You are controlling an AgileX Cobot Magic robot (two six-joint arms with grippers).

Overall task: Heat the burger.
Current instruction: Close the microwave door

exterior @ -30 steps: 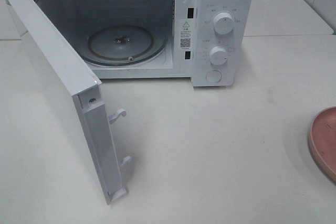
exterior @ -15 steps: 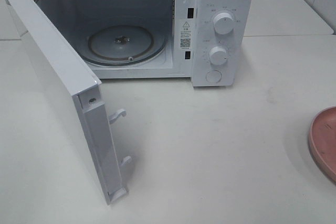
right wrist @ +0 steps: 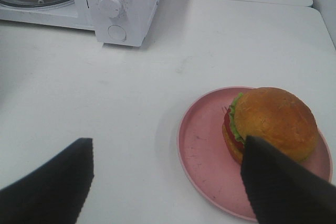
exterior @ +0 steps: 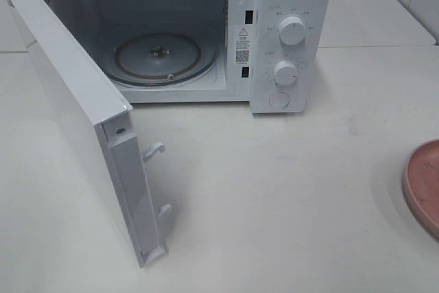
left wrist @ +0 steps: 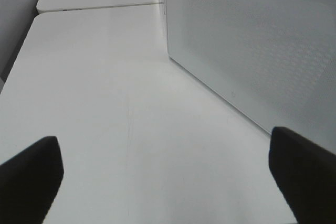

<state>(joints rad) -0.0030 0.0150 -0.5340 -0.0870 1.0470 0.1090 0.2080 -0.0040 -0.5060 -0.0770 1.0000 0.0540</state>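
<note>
Burger on its plate at the right, microwave door swung open.

The burger (right wrist: 270,124) sits on the pink plate (right wrist: 202,145) on the white worktop (exterior: 288,197), at the right, well apart from the microwave (exterior: 288,32); the right gripper (right wrist: 168,182) hovers over the plate with its jaws apart, holding nothing; the left gripper (left wrist: 165,177), jaws wide apart and empty, hangs beside the open door (exterior: 82,121); the glass turntable (exterior: 161,60) lies bare inside.

The burger (right wrist: 270,124) is sitting upright on a pink plate (right wrist: 205,145), toward the plate's far side from the microwave. Its glossy golden-brown bun is showing on top, with frilly green lettuce and red tomato peeking out along one edge.
</note>
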